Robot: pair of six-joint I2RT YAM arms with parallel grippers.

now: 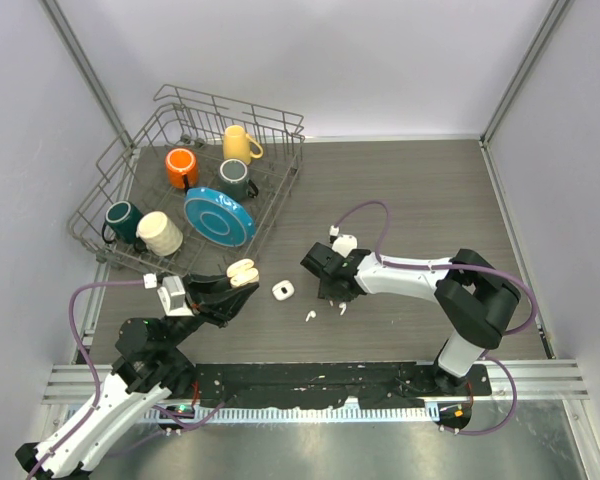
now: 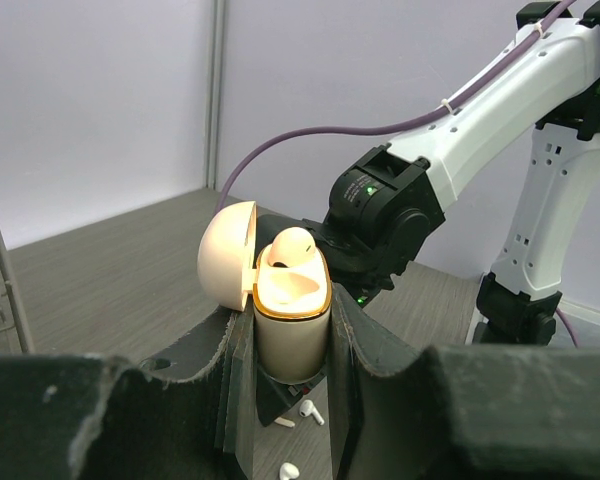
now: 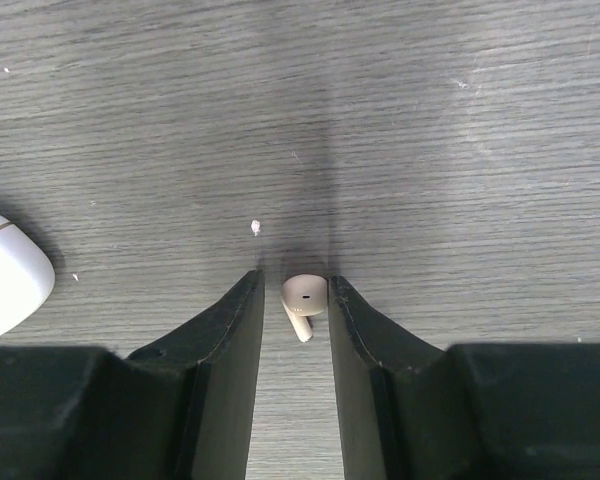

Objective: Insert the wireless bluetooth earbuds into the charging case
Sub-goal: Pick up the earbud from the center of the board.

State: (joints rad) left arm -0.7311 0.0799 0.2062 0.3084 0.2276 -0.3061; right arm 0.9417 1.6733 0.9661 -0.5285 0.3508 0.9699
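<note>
Grey tabletop [image 3: 430, 120], pale walls [image 1: 330, 60]. An earbud [image 3: 304, 294] lies inside the barely parted right tool [image 3: 294, 278]; the left tool [image 1: 235, 290] clamps the open charging case [image 2: 290, 330].

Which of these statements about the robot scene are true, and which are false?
1. The left claw holds an open cream charging case. True.
2. That case is empty. False: a seated earbud shows inside it.
3. The right claw straddles a loose earbud lying on the table. True.
4. The dish rack holds only plates. False: it holds several mugs and one blue plate.
</note>
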